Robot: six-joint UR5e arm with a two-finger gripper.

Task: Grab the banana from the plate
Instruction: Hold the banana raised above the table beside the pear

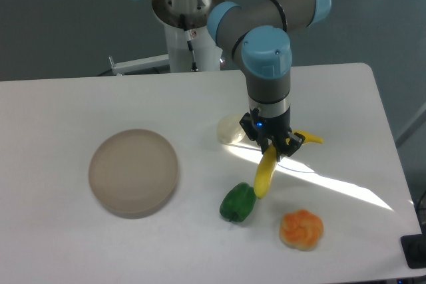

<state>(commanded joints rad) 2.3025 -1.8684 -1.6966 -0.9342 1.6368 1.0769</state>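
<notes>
Orange-and-yellow lumpy item (301, 229) sits lowest in frame, lower right on the white table (66, 104). Green pepper (237, 203) just left of it, bottom centre, right beside the lower tip of the banana (265, 175); contact unclear. Banana hangs tilted, roughly upright, right of centre, upper end clamped between the fingers of the gripper (274, 147), so the jaws are closed on it. Can't tell if its lower tip touches the table. Small yellow bit (309, 139) sticks out right of the gripper; unclear what it is. Plate (134, 172) lies left of centre, well apart from the banana, nothing on it. Pale whitish round object (230, 128) rests on the table just left of the gripper. Arm (267, 58) comes down from upper centre, blue joint caps, base at top of frame. Bright sunlight strip crosses the table under the banana toward the lower right.
</notes>
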